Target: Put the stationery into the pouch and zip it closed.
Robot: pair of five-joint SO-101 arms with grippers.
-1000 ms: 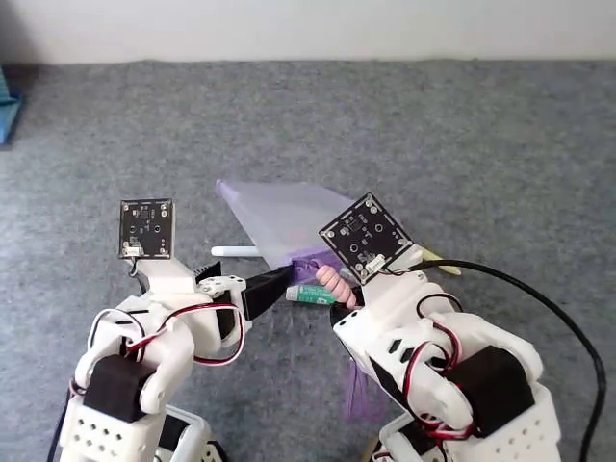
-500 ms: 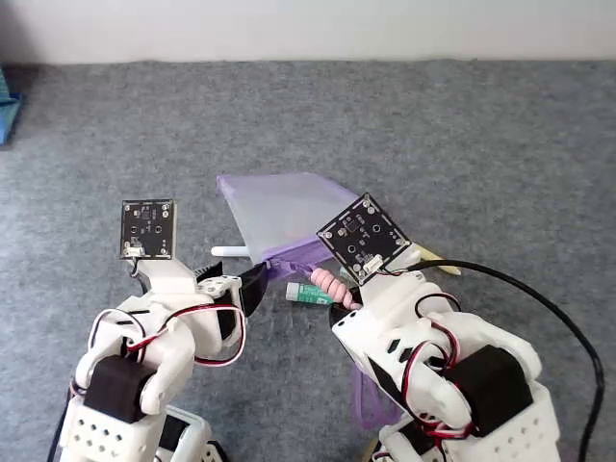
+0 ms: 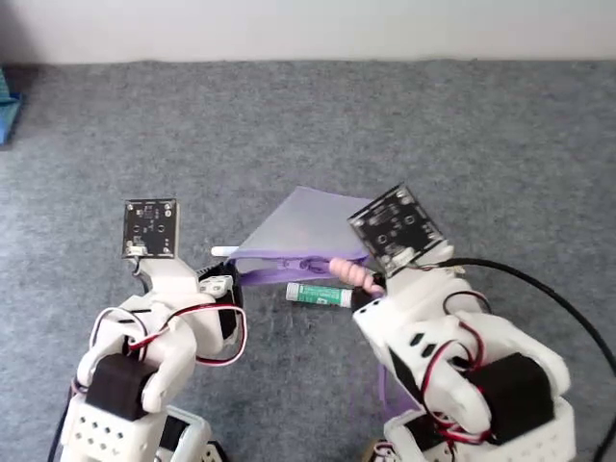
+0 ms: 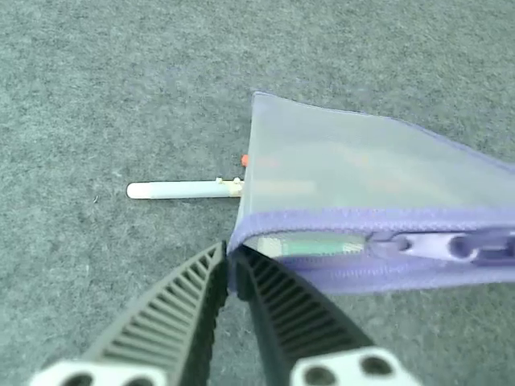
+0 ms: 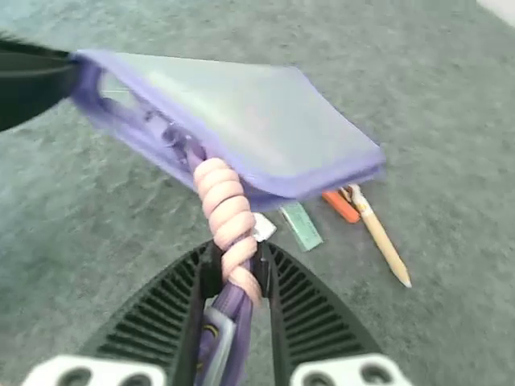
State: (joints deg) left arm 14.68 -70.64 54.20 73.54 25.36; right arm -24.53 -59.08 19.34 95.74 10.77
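Purple pouch (image 4: 362,169) corner clamped in left fingers (image 4: 177,314), pink coil (image 5: 225,209) in right fingers (image 5: 161,314); pen (image 4: 181,190) half hidden.

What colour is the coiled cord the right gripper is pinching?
Pale pink coiled cord, clearest in the right wrist view.

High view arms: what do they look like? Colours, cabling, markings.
The left arm and right arm have white printed shells with black servo blocks. Red, black and white wires loop along the joints; a thicker black cable trails off the right arm. Each wrist carries a square black circuit board. The left hand and right hand have black ribbed fingers on white bases.
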